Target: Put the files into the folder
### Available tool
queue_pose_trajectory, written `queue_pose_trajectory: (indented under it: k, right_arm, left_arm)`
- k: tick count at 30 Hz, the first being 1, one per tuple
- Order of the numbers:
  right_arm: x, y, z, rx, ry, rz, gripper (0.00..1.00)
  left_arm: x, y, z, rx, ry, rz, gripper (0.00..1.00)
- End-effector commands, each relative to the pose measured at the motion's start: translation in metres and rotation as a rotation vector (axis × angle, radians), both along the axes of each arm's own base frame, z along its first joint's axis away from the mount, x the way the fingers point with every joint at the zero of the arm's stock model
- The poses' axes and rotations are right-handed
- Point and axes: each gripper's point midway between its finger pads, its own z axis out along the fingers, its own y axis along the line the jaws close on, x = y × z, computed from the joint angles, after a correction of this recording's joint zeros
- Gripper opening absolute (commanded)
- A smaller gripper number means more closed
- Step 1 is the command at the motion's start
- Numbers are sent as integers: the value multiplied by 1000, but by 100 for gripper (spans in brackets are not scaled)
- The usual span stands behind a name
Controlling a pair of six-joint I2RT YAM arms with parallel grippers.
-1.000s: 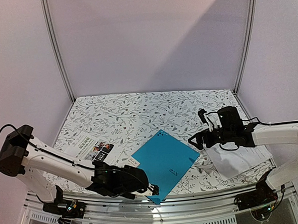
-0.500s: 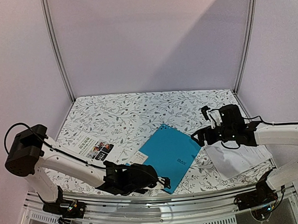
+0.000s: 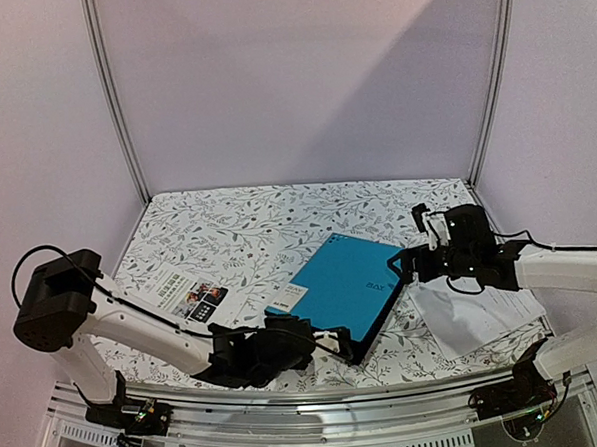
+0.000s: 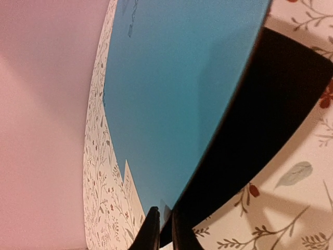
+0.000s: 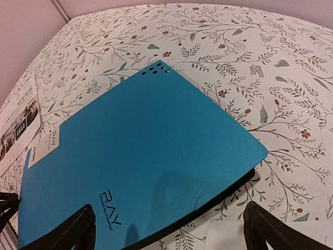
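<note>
Two grippers flank the teal folder (image 3: pixel 347 286), near centre: left gripper (image 3: pixel 342 340) at its near corner, right gripper (image 3: pixel 409 264) at its right corner. Left wrist: fingers (image 4: pixel 151 234) pinch the raised cover (image 4: pixel 171 99). Right wrist: fingers (image 5: pixel 78 232) wide, empty. Next, I think, you swing it open.

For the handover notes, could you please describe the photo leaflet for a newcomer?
On the floral table, look left of the teal folder. The leaflet lies flat there, the only sheet with colour photos; the white sheets lie on the right.
</note>
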Motion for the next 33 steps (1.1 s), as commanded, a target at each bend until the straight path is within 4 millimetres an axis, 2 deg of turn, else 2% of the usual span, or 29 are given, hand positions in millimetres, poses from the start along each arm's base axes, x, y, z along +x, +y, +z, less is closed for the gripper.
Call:
queue_pose_trajectory:
  k: [1,3,10,16,19,22,24,27,28,30,31,32,33]
  right_arm:
    - [10,-13,20,37,-37,-81,97]
    - [13,-17,24,55,-41,-104,98]
    - [17,-20,27,81,-42,-131,97]
    - [21,-14,23,102,-19,-131,97]
    - [23,-12,21,108,-12,-129,97]
    - [23,-11,19,109,-6,-128,97]
    - [23,-11,16,111,2,-128,97]
    - [22,-10,12,110,12,-126,97]
    - [22,-10,11,111,14,-126,97]
    - [22,-10,10,111,16,-127,97]
    - [22,-10,9,113,17,-128,97]
    - [21,-10,9,114,16,-127,96]
    - [21,-10,9,115,14,-127,97]
  left_arm:
    - [30,3,17,-166,-10,141,6]
    - [36,5,26,-239,-4,182,0]
    - [52,20,56,-504,52,308,0]
    - [59,27,74,-820,226,395,0]
    - [64,38,84,-997,311,444,0]
    - [73,60,88,-1172,379,524,0]
    - [80,74,82,-1268,465,574,0]
    - [93,108,66,-1449,611,721,0]
    - [96,122,59,-1514,655,780,8]
    - [99,143,52,-1650,745,839,40]
    - [100,152,53,-1704,770,853,53]
    - [101,161,53,-1735,780,871,60]
    - [103,168,56,-1748,771,881,64]
